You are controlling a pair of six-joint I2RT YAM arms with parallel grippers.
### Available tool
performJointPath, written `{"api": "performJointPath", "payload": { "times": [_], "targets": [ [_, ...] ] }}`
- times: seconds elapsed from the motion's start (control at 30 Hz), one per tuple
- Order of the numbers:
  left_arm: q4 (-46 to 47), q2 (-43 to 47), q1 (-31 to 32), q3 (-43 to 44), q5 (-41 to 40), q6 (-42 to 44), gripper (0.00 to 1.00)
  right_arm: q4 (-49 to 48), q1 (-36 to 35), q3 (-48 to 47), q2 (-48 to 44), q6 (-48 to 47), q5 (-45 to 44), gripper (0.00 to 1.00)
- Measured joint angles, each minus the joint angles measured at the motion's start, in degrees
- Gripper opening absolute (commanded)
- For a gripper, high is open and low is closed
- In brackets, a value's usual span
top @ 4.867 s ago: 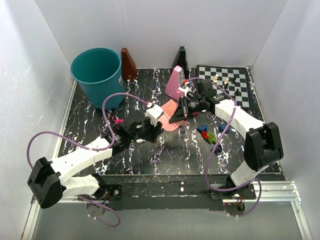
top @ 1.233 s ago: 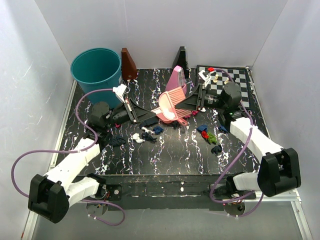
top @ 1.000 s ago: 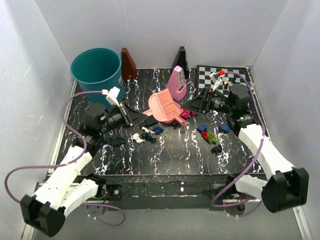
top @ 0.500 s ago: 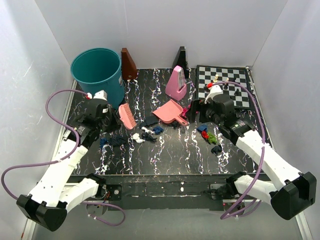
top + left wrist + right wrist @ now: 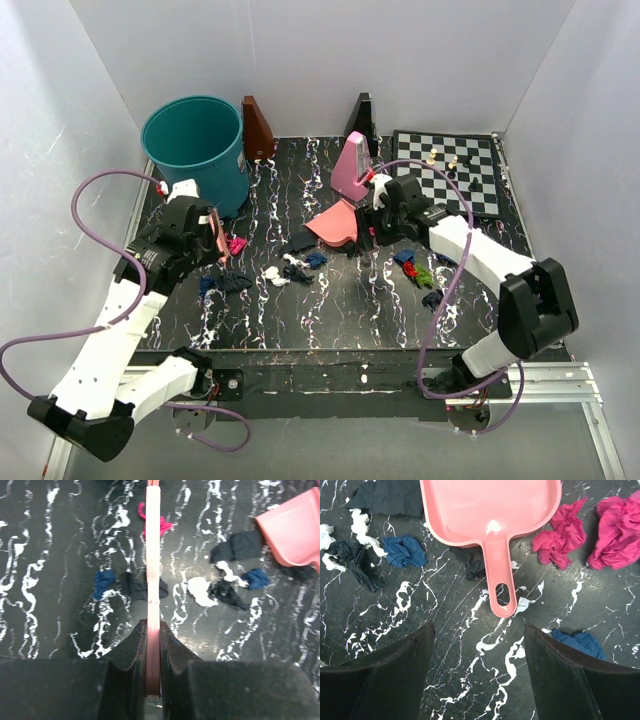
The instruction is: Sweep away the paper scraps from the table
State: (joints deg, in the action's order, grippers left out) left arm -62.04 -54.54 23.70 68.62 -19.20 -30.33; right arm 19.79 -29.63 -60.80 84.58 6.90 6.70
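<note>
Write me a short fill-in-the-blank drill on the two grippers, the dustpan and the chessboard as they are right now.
1. The left gripper has its jaws ____ on the pink brush.
2. The right gripper hovers over the handle of the pink dustpan with its jaws ____.
3. In the top view, the chessboard lies at the back ____ corner of the table.

Missing words: shut; open; right.

Left arm's fingers [image 5: 131,652] pinch a pink brush [image 5: 153,570] — right arm's fingers [image 5: 390,680] spread wide, pointing down.
</note>
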Motion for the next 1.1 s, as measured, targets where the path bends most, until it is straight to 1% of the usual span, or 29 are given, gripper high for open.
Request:
{"api": "performJointPath", "payload": {
  "times": [0.2, 0.4, 0.63, 0.77, 0.8, 0.93, 1.0, 1.07, 1.1],
  "targets": [
    [-2.89, -1.86, 0.00, 0.24, -6.62, 1.81, 0.00, 2.10, -0.02, -5.49, 7.15, -0.76, 1.64, 0.71],
    [-5.27, -4.04, 0.00, 0.83, -11.43, 1.46, 0.00, 3.02, -0.02, -7.52, 12.52, -0.79, 0.81, 0.67],
    [-7.63, -6.97, 0.00, 0.87, -12.92, 0.00, 0.00, 3.67, -0.02, -10.14, 17.70, -0.81, -0.35, 0.62],
    [-8.92, -7.58, 0.00, 1.05, -12.90, -0.61, 0.00, 4.00, -0.13, -12.72, 20.48, -0.90, -1.20, 0.57],
    [-9.35, -7.80, 0.00, 1.33, -12.92, -0.76, 0.00, 4.00, -0.20, -13.38, 21.09, -0.90, -1.44, 0.53],
    [-10.54, -8.55, -0.02, 2.14, -13.38, -1.49, 0.00, 4.31, -0.74, -15.47, 23.12, -1.14, -2.99, 0.46],
    [-11.43, -9.29, -0.15, 2.47, -13.49, -2.01, 0.00, 4.42, -1.27, -16.63, 24.20, -1.33, -4.31, 0.39],
    [-12.07, -10.14, -0.33, 2.73, -13.60, -2.62, 0.00, 4.33, -2.03, -17.35, 25.11, -1.64, -5.90, 0.36],
    [-12.61, -10.75, -0.35, 3.06, -13.62, -2.97, 0.00, 4.35, -2.38, -17.35, 25.22, -1.75, -6.60, 0.31]
  ]
}}
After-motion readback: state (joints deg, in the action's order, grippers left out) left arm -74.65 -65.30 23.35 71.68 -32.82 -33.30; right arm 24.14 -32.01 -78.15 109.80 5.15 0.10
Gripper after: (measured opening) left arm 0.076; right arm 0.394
